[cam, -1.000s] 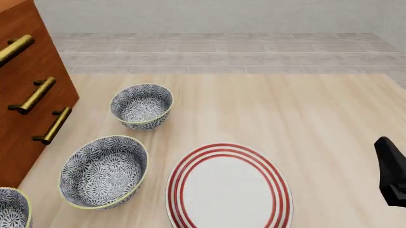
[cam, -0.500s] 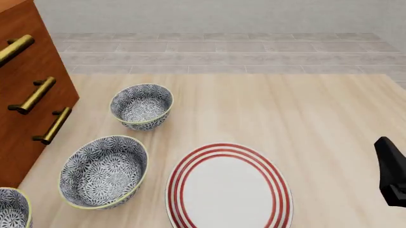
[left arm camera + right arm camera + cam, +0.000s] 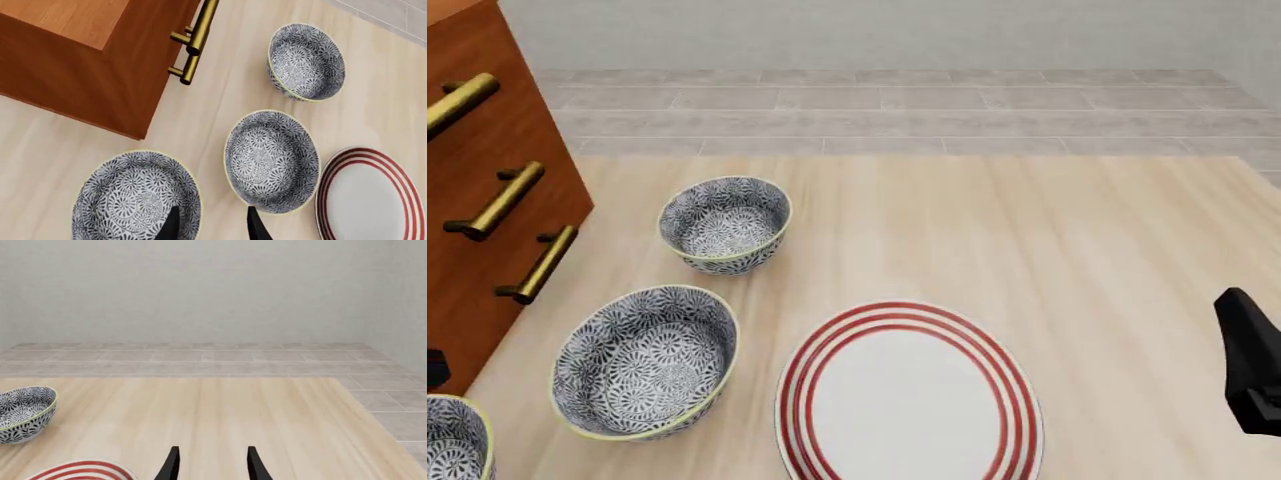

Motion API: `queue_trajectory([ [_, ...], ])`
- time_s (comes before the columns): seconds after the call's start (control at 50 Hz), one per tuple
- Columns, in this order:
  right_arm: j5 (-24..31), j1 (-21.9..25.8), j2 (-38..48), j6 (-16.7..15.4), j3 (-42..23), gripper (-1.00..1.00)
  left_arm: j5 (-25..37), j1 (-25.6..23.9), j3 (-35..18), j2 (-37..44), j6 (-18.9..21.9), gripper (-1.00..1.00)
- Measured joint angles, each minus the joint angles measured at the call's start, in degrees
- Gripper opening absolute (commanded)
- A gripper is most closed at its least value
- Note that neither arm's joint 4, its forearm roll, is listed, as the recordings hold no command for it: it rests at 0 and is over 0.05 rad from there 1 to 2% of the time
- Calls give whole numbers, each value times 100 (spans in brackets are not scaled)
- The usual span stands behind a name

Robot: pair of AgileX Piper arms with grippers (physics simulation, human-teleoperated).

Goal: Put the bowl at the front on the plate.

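The bowl at the front (image 3: 450,441) lies cut off in the front view's bottom left corner; the left wrist view shows most of it, blue-grey floral with a yellow-green rim. My left gripper (image 3: 212,228) hovers open above it, one finger over the inside and the other outside, toward the middle bowl (image 3: 271,161). The red-ringed white plate (image 3: 908,395) lies right of the bowls and also shows in the left wrist view (image 3: 370,195). My right gripper (image 3: 212,467) is open and empty over bare table at the right; its dark body (image 3: 1248,360) shows there.
A middle bowl (image 3: 645,361) and a far bowl (image 3: 725,224) stand behind the front one. A wooden cabinet (image 3: 481,200) with brass handles (image 3: 501,200) flanks the bowls on the left. A tiled floor lies beyond the table's far edge.
A small dark part of the left arm has come into the front view at the left edge, above the front bowl. Bowls, plate and right arm have not moved.
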Motion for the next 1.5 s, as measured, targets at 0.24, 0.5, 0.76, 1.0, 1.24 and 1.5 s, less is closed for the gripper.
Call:
queue_trajectory([
  [0.24,0,0,0,0,0,100,-247,59,343,46,41,100],
  [0.5,0,0,0,0,0,100,-499,104,709,122,28,100],
  [0.76,0,0,0,0,0,100,-689,112,1004,211,-11,100],
  [1.0,0,0,-1,0,0,100,-940,96,1273,339,-49,100],
  [1.24,0,0,0,0,0,100,-1286,68,1541,552,-84,100],
  [1.5,0,0,0,0,0,100,-1525,47,1779,645,-164,100],
])
